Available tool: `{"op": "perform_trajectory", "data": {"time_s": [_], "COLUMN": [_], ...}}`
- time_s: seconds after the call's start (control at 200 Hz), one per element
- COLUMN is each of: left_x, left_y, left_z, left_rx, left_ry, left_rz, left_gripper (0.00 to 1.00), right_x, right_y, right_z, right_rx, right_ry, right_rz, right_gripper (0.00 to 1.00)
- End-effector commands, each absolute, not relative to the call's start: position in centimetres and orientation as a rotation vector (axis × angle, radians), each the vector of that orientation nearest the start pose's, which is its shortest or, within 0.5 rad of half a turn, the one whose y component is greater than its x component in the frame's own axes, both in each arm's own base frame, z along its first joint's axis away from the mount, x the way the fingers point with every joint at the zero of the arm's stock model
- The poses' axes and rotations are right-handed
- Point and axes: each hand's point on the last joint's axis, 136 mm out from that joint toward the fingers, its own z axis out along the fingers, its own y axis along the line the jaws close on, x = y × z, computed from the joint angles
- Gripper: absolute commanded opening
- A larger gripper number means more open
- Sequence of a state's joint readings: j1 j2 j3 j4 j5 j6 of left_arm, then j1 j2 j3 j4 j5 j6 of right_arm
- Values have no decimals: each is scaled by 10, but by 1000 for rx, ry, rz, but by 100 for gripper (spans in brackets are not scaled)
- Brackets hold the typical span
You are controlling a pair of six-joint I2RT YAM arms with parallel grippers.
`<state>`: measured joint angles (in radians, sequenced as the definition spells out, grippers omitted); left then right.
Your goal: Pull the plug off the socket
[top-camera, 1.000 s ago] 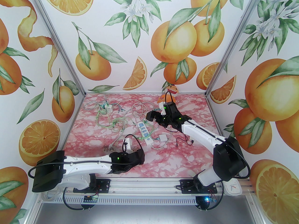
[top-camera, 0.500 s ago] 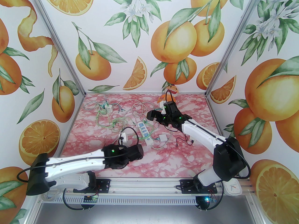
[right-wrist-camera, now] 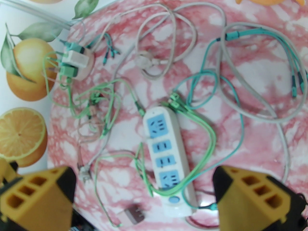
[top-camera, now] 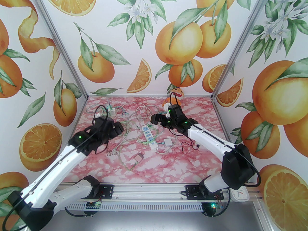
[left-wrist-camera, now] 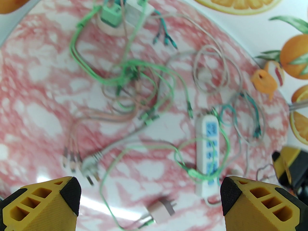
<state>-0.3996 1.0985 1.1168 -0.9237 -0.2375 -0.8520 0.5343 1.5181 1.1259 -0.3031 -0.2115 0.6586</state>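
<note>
Tangle is the main hazard: thin green cables (right-wrist-camera: pixel 213 136) loop over the white power strip with blue socket faces (right-wrist-camera: pixel 166 153), so a pull on any lead could drag the strip or knot the wires. The pale pink square plug (left-wrist-camera: pixel 161 212) lies loose on the pink marbled desk (top-camera: pixel 168 167) with its prongs bare, to the near left of the strip and apart from it. I judge it already out.

Picking the wrong target is the other risk. A round pale socket block (left-wrist-camera: pixel 112 26) at the far left carries a green adapter (left-wrist-camera: pixel 110 14) and a white adapter (left-wrist-camera: pixel 137 11), both seated.

Above the clutter the left fingers (left-wrist-camera: pixel 36 206) are spread wide with nothing between them. Over the strip, the right fingers (right-wrist-camera: pixel 36 196) are spread and empty too.

Counts: 1 strip with 4 socket faces, all 4 bare; 1 pink plug; 1 grey pronged plug (left-wrist-camera: pixel 90 170); 1 round block; 2 arms.
</note>
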Motion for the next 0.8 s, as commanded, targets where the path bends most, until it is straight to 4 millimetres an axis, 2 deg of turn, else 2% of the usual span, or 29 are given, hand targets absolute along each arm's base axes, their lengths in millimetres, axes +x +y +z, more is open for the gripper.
{"op": "perform_trajectory", "data": {"time_s": [0.0, 0.06, 0.16, 0.36, 0.58, 0.651, 0.711, 0.761, 0.796], "left_x": [320, 340, 371, 434, 498, 518, 532, 543, 550], "left_y": [-75, -65, -37, 22, 65, 75, 83, 88, 92], "left_z": [229, 226, 220, 211, 190, 182, 173, 167, 161], "left_rx": [-491, -489, -530, -683, -729, -744, -775, -780, -790], "left_ry": [2408, 2421, 2428, 2346, 2346, 2344, 2343, 2340, 2344], "left_rz": [-298, -306, -272, -346, -351, -354, -352, -344, -333], "left_gripper": [100, 100, 100, 98, 93, 82, 79, 64, 60], "right_x": [363, 362, 361, 358, 356, 355, 355, 353, 353], "right_y": [259, 261, 262, 258, 259, 261, 262, 263, 263], "right_z": [210, 211, 213, 215, 218, 219, 220, 220, 221], "right_rx": [-5, -11, -10, 5, 4, 0, 0, -2, -3], "right_ry": [2333, 2338, 2339, 2343, 2346, 2349, 2350, 2351, 2352], "right_rz": [784, 768, 748, 699, 656, 645, 636, 634, 629], "right_gripper": [100, 100, 100, 100, 100, 100, 100, 100, 100]}}
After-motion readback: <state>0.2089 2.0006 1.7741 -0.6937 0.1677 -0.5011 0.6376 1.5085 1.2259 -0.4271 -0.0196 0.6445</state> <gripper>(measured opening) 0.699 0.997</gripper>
